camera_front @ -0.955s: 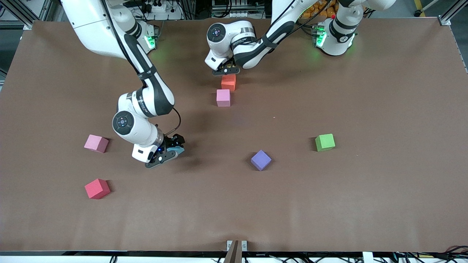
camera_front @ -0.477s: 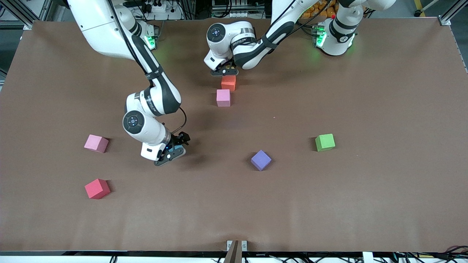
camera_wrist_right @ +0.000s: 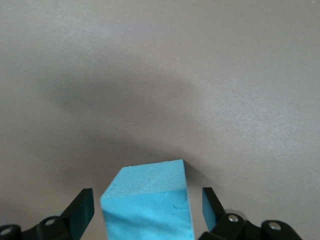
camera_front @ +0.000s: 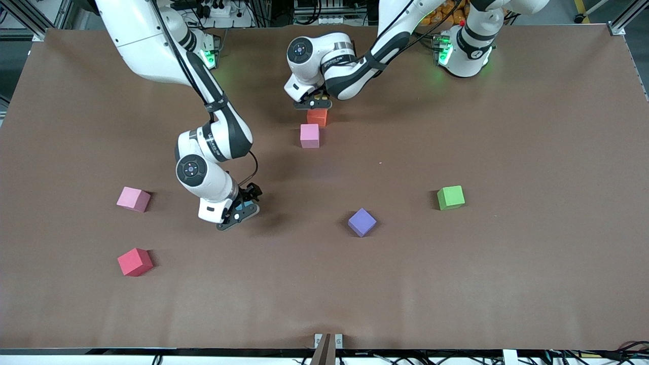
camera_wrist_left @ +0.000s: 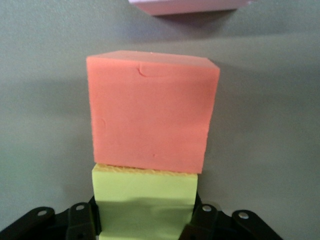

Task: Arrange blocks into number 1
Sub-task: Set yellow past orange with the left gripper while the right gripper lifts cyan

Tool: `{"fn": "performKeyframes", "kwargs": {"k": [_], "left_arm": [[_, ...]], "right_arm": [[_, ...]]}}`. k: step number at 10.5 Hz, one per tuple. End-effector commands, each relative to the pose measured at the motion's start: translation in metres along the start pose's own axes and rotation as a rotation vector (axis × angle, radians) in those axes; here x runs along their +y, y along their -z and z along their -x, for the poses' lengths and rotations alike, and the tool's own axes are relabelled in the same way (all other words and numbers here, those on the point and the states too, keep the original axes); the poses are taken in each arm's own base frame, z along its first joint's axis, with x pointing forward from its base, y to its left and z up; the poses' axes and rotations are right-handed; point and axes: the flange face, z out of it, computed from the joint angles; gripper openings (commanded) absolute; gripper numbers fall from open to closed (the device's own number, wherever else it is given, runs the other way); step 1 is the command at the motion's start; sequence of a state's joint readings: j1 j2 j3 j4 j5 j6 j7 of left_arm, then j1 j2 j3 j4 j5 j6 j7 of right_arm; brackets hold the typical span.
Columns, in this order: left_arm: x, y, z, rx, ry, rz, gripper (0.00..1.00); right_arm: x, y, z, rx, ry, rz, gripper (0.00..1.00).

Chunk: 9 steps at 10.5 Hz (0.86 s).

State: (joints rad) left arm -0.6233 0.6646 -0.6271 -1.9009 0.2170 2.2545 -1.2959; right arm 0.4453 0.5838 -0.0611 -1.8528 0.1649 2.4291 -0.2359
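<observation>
Table (camera_front: 456,284): yellow block (camera_wrist_left: 145,207) shows only wrist-side.

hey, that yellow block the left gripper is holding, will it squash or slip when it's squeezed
The yellow block probably gives slightly: its far edge looks rough and crumbly, suggesting soft, light foam. Its matte surface should resist slipping. With flat faces, it likely won't roll beside the orange block.

We see a brown bench (camera_front: 507,279) carrying orange (camera_front: 317,117), pink (camera_front: 310,136), second pink (camera_front: 134,199), red (camera_front: 135,261), purple (camera_front: 362,222) and green (camera_front: 451,197) blocks.
</observation>
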Motion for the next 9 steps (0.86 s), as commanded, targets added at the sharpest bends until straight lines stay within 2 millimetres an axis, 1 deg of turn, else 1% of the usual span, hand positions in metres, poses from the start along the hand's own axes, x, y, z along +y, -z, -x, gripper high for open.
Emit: {"fn": "performKeyframes", "kwargs": {"k": [1, 2, 3, 4, 5, 6, 7, 8, 9], "left_arm": [[-0.005, 0.001, -0.011, 0.024, -0.013, -0.022, 0.02], [-0.006, 0.005, -0.018, 0.026, -0.006, -0.013, 0.76], [-0.006, 0.006, -0.019, 0.029, 0.002, -0.012, 1.00], [-0.006, 0.007, -0.021, 0.029, 0.011, -0.012, 1.00], [-0.008, 0.016, -0.019, 0.040, 0.013, -0.021, 1.00], [-0.012, 0.026, -0.012, 0.039, 0.016, -0.064, 1.00], [-0.014, 0.048, -0.004, 0.063, 0.029, -0.080, 1.00], [-0.013, 0.065, 0.005, 0.084, 0.044, -0.080, 1.00], [-0.015, 0.081, -0.002, 0.094, 0.064, -0.077, 1.00]], "right_arm": [[0.013, -0.003, 0.000, 0.005, 0.006, 0.023, 0.71], [0.019, -0.002, 0.000, 0.006, -0.005, 0.023, 0.50], [0.021, -0.001, 0.000, 0.007, -0.019, 0.019, 0.41], [0.021, 0.002, 0.000, 0.007, -0.032, 0.014, 0.41], [0.020, 0.005, 0.000, 0.010, -0.035, 0.012, 0.41], [0.020, 0.006, -0.001, 0.013, -0.042, 0.008, 0.41], [0.021, 0.011, -0.001, 0.024, -0.064, -0.011, 0.41], [0.021, 0.020, -0.003, 0.043, -0.101, -0.042, 0.41], [0.019, 0.026, -0.002, 0.038, -0.167, -0.087, 0.41]]}}
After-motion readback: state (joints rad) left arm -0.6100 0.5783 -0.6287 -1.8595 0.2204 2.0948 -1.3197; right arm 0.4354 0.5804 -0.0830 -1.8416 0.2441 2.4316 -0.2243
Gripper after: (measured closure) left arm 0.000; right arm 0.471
